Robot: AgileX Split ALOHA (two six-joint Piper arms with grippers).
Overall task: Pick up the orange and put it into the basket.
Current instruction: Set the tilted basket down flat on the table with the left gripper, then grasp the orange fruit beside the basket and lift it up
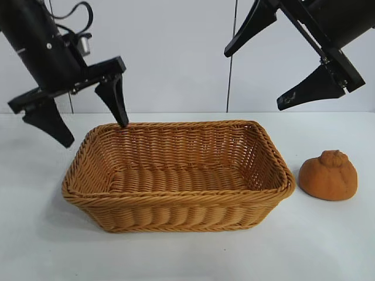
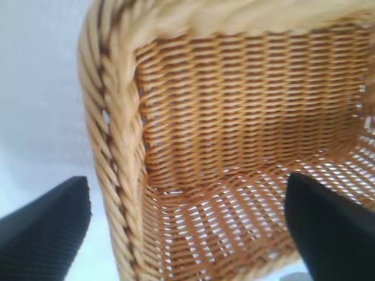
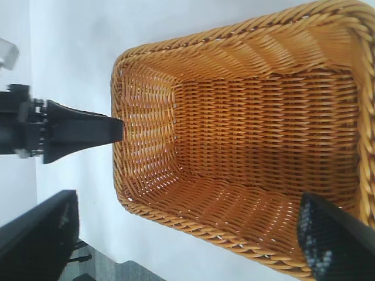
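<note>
basket (image 1: 176, 202): tan-golden woven wicker; orange (image 1: 328, 175): dull orange-brown; table (image 1: 187, 257): white

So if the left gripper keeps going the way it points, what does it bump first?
Probably the basket. The open left gripper points down over its left end, straddling the rim, so it would likely meet the rim; depth is hard to judge.

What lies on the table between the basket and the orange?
Nothing: in the exterior view only bare white table separates the basket from the orange; they do not touch.
</note>
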